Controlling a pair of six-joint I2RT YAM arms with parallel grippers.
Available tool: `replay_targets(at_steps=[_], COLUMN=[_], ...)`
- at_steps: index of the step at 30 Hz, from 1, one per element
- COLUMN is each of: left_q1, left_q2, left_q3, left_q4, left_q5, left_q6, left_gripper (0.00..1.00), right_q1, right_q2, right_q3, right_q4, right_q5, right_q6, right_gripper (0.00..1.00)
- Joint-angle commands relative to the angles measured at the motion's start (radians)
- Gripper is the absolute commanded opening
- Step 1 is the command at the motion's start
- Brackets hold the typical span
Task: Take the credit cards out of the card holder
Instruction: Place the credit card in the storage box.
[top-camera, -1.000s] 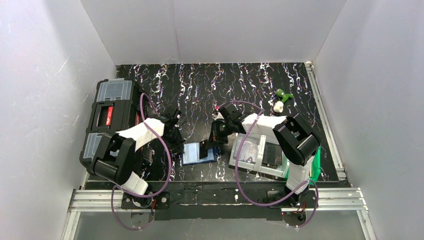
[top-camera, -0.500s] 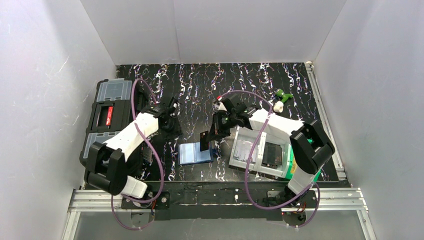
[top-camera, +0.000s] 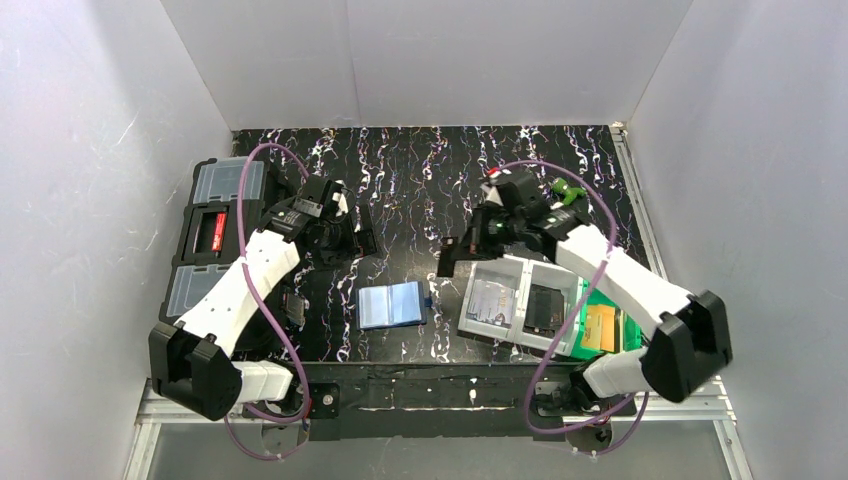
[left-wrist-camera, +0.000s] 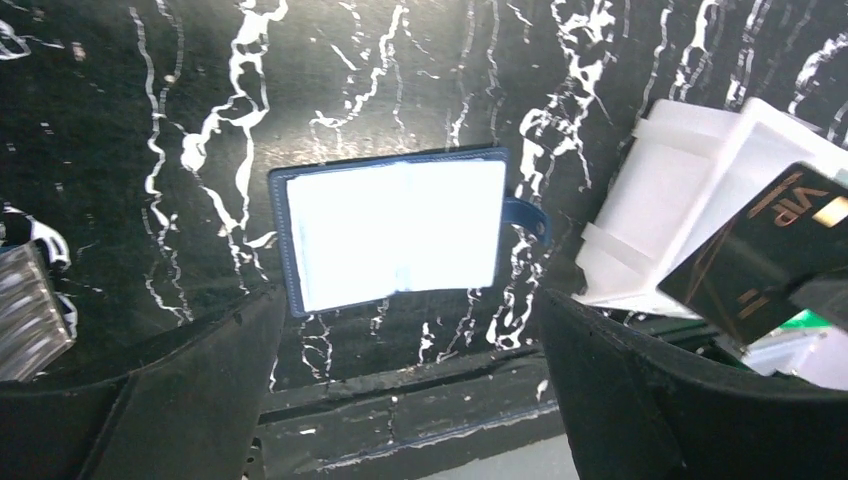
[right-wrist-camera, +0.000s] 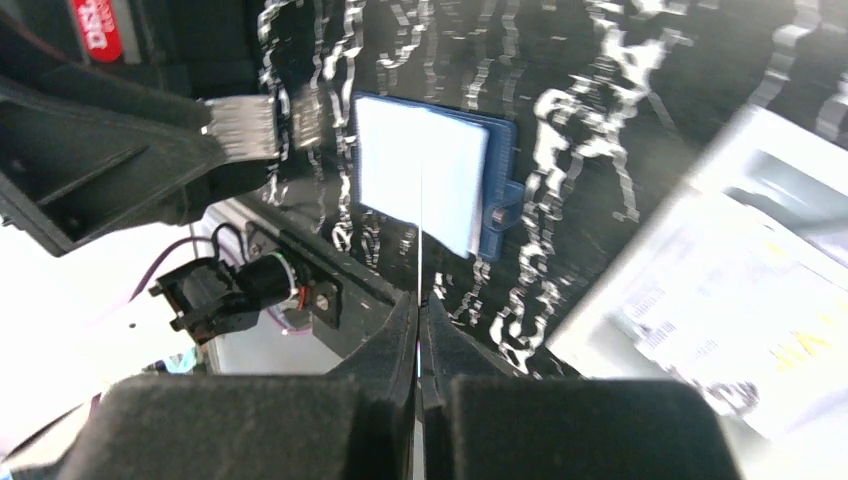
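Black card (left-wrist-camera: 768, 258) cut by frame edge, tray (right-wrist-camera: 700, 175) blurred

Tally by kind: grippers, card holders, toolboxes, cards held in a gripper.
Grippers: 2 (left gripper, right gripper)
Card holder: 1
Toolbox: 1
Black card, held in the right gripper: 1
Total: 5

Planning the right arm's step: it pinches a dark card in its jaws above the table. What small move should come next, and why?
Probably swing the right gripper over the white tray and lower. Its jaws are shut on the dark card, which hangs clear of the open card holder, and the tray sits just beside it.
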Motion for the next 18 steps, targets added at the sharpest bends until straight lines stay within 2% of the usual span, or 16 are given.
replay_targets(at_steps=[1, 11, 14, 18], left_q1=[-0.001, -0.005, -0.006, -0.006], left_q2=[-0.036, -0.052, -0.045, -0.039], left_q3=[0.028, 0.026, 0.021, 0.016], left_q4=[-0.009, 0.009, 0.024, 0.04], left_q5=[0.112, 0.166, 0.183, 0.191], left_q6=[0.025, 0.042, 0.038, 0.032], left_gripper=[0.98, 0.98, 0.98, 0.98], right_q1=[-0.091, -0.304, -0.331, -0.343], right_q2=[-0.149, -0.389, -0.413, -0.398], right_q3=[-0.062, -0.066, -0.067, -0.108], right_q4=[-0.166, -0.57, -0.678, -0.732], right_q5=[0.134, 0.33, 0.388, 0.446], right_q6=[-0.023, -0.071, -0.058, -0.048], right_gripper=[0.01, 0.01, 0.01, 0.01])
